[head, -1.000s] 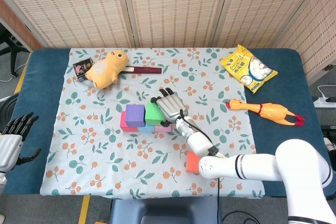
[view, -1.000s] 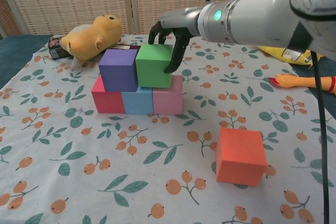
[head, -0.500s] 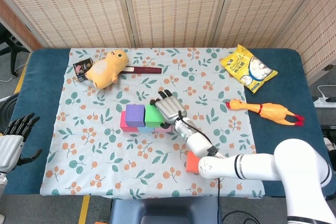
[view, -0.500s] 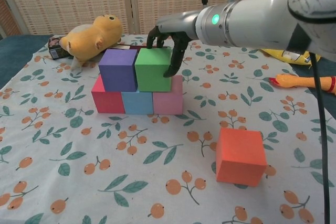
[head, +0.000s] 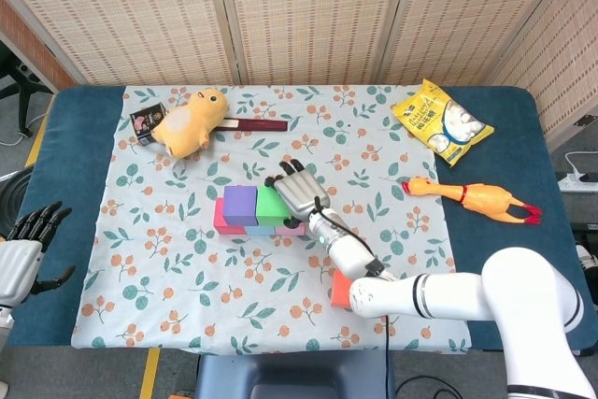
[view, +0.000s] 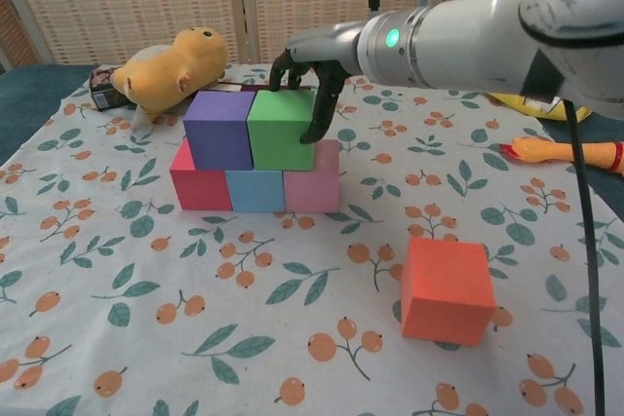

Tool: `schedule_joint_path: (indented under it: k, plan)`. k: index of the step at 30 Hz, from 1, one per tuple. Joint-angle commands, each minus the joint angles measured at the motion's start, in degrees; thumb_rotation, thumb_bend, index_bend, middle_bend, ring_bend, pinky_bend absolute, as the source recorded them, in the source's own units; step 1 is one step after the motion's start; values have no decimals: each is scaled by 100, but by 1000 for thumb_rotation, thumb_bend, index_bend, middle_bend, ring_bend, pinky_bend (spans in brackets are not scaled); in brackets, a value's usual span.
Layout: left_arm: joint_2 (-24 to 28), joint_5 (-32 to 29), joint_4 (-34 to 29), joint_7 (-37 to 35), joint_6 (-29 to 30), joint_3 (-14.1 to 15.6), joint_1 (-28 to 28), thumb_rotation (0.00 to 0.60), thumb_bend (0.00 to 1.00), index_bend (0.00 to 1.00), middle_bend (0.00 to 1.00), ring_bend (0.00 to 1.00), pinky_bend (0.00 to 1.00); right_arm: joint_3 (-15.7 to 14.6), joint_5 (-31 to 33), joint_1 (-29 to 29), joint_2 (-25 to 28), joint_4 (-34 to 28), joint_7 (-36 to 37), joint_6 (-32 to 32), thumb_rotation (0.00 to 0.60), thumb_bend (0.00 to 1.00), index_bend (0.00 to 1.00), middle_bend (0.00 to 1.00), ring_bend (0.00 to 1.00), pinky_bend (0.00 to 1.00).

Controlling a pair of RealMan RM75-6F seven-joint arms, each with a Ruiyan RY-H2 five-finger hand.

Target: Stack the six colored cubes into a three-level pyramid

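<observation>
I've nudged the green cube (view: 281,130) toward 9 o'clock flush against the purple cube (view: 218,129), my right hand (view: 304,63) curled against it; the second level is done, and the orange cube (view: 447,289) remains.

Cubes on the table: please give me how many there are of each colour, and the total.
Red foam cube: 1
Light blue foam cube: 1
Pink foam cube: 1
Purple foam cube: 1
Green foam cube: 1
Orange foam cube: 1
Total: 6
</observation>
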Motion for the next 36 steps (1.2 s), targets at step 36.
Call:
schedule_joint_path:
  k: [36]
  plan:
    - [-6, 4, 15, -8, -7, 0, -1, 600, 283, 57, 0, 0, 84, -20, -53, -13, -71, 55, 41, 24, 600, 180, 89, 261, 0, 0]
